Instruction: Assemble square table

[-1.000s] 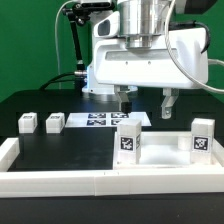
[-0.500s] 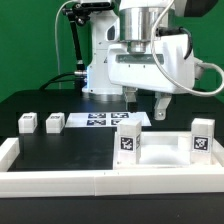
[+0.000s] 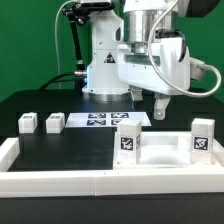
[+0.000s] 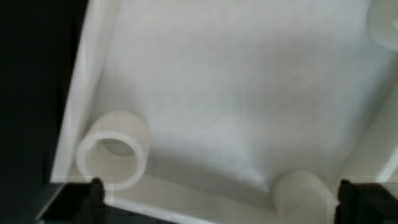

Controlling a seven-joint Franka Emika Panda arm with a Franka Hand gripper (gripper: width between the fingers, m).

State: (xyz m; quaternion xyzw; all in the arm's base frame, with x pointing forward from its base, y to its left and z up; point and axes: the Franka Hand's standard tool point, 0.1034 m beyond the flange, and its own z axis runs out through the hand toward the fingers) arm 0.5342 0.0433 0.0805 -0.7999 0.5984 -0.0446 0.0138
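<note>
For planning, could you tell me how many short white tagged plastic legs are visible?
4 legs: two at the exterior view's left, two upright flanking the white slab.

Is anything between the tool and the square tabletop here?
Nothing. In the exterior view only air separates the open tool from the square tabletop; the wrist view shows its bare inside unobstructed.
</note>
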